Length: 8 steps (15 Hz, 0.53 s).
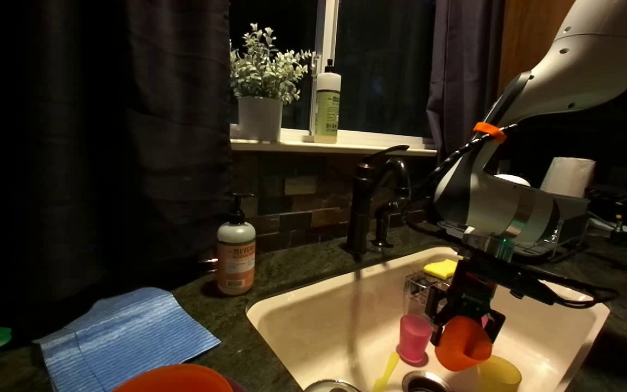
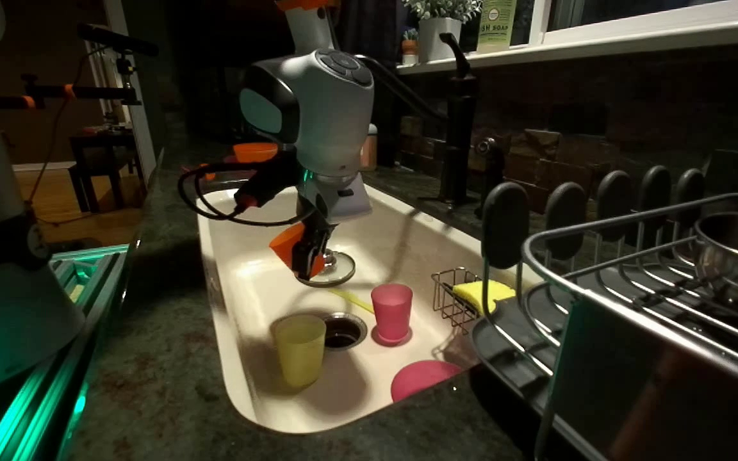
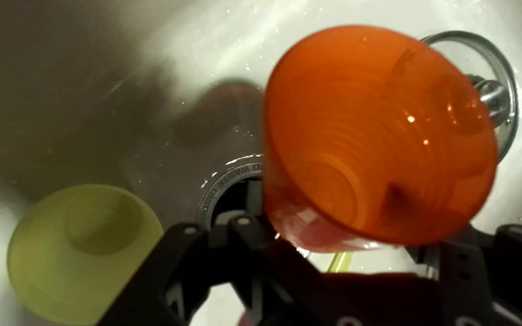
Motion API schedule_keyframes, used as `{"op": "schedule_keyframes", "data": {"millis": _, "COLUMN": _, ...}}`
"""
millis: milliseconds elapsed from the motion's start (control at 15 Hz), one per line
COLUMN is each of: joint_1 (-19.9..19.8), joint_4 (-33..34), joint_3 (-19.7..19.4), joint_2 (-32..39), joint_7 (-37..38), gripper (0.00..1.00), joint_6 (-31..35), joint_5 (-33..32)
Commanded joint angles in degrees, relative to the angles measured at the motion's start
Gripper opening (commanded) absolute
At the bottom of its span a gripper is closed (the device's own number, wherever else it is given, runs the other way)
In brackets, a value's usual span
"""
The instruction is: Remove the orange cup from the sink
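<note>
- A dark window (image 1: 384, 81) is framed in white, flanked by curtains (image 1: 177, 125).
- The wall (image 1: 298, 209) below is tiled.
- A wooden floor (image 2: 55, 187) is dimly lit beneath a dark table (image 2: 103, 143).

At least three cups face you: one orange cup (image 3: 369, 127), one yellow cup (image 2: 300, 349), one pink cup (image 2: 392, 310), plus one partly hidden pink piece (image 2: 423, 381). You have one each of sink (image 1: 313, 321), faucet (image 1: 362, 207), sponge (image 1: 441, 269), wire caddy (image 2: 451, 304), glass lid (image 2: 341, 269), yellow utensil (image 1: 386, 372), blue cloth (image 1: 128, 337) and dish rack (image 2: 683, 339), with two bottles (image 1: 236, 261) (image 1: 327, 109) and two potted plants (image 1: 262, 81) (image 2: 410, 48).
</note>
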Motion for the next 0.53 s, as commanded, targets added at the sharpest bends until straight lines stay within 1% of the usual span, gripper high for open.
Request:
{"op": "schedule_keyframes", "data": {"millis": 0, "joint_1": 0.5, "joint_4": -5.0, "joint_3": -0.1, "joint_2": -5.2, "joint_7": 2.4, "gripper": 0.44, "joint_6": 1.2, "joint_5": 0.4}}
{"op": "schedule_keyframes", "data": {"millis": 267, "joint_1": 1.2, "joint_4": -8.7, "joint_3": 0.0, "joint_2": -8.8, "joint_7": 4.5, "gripper": 0.44, "joint_6": 2.9, "joint_5": -0.3}}
{"op": "schedule_keyframes", "data": {"millis": 333, "joint_1": 2.2, "joint_4": -5.6, "joint_3": -1.1, "joint_2": -5.5, "joint_7": 4.7, "gripper": 0.44, "joint_6": 4.4, "joint_5": -0.7}}
{"op": "schedule_keyframes", "data": {"millis": 467, "joint_1": 2.8, "joint_4": -5.8, "joint_3": -1.5, "joint_2": -6.6, "joint_7": 5.0, "gripper": 0.44, "joint_6": 8.0, "joint_5": -0.2}}
